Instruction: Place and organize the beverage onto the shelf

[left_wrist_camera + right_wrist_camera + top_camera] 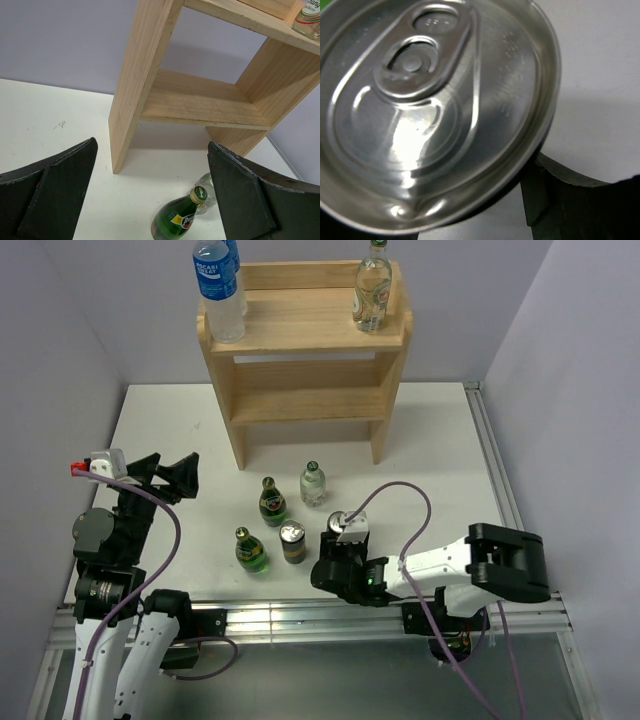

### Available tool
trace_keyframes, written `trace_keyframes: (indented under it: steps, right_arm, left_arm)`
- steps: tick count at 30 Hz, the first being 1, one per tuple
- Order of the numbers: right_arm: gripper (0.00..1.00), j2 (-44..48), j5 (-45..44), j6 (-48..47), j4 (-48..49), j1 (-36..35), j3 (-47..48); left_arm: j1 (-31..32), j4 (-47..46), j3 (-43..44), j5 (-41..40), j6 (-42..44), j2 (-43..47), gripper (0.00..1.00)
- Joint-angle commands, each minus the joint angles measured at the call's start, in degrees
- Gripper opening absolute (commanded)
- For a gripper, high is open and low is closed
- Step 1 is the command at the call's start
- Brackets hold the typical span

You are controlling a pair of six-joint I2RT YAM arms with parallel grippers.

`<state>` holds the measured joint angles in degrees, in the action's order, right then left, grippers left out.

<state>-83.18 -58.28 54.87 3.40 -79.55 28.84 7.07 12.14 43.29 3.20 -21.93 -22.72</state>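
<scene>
White tabletop (170,430) beneath everything. At its far side, the shelf (310,400): pale wood, upright, two tiers between solid side panels. Bears on its railed top a tall water bottle (222,290) with a blue label at the left end and a clear glass bottle (372,290) at the right end; holds nothing visible on the lower tier. Near the left edge, the left claw (170,475): hangs above the tabletop, fingers (55,195) spread wide apart, gripping nothing, facing the shelf's left panel. At the near right, the right claw (335,543), low among the drinks. In front of the shelf, upright on the tabletop, a second clear glass bottle (313,484); just left of it, a far green bottle (271,503); nearer and farther left, a near green bottle (251,552). Right of that one, a free can (292,543), standing alone. Close beside it, a second can (338,519), inside the right claw. Fills the right wrist view with its silver lid, one finger (555,200) against its side, the other hidden. Cannot tell whether clamped or merely surrounded.
</scene>
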Motion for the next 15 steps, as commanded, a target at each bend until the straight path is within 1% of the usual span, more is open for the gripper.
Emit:
trace_keyframes:
  steps: [1,4,6,7,9,10,11,12,13,14,15]
  right_arm:
    - [0.00,7.23,-9.03,2.61,-8.83,-0.87,6.82]
    - [0.00,13.11,-11.05,-2.11,-13.58,-0.87,10.60]
    - [0.00,14.70,-11.68,-5.63,-14.12,-0.61,12.90]
    - [0.00,15.41,-11.77,-9.48,-14.21,-0.35,15.34]
    - [0.00,17.08,-11.68,-14.42,-12.37,1.23,17.56]
    - [0.00,17.60,-11.07,-19.58,-11.15,2.11,19.13]
    - [0.00,18.65,-10.19,-22.59,-7.04,3.07,19.58]
    - [0.00,19.62,-5.57,-29.23,-3.61,8.13,21.85]
    - [0.00,19.63,-5.53,-30.95,-3.57,8.18,21.87]
    - [0.00,19.37,-4.57,-32.44,-0.79,9.66,22.74]
    - [0.00,19.02,-1.86,-33.68,-0.33,12.63,25.01]
  left_arm:
    - [-0.30,-0.98,0.04,0.75,0.49,-0.22,0.99]
    - [-0.30,-0.98,0.04,0.67,0.49,-0.05,0.99]
    - [-0.30,-0.98,0.13,0.67,0.58,0.04,0.99]
    - [-0.30,-0.98,0.13,0.58,0.58,0.04,0.99]
    - [-0.30,-0.98,0.04,0.58,0.49,0.22,0.99]
    - [-0.30,-0.89,0.13,0.49,0.49,0.31,0.99]
    - [-0.39,-0.80,0.13,0.49,0.58,0.40,0.99]
    - [-0.39,-0.63,0.13,0.23,0.58,0.57,0.99]
    - [-0.39,-0.63,0.04,0.23,0.58,0.75,0.99]
    - [-0.39,-0.71,0.04,0.14,0.66,0.83,0.99]
    - [-0.39,-0.72,0.04,0.05,0.58,0.92,0.99]
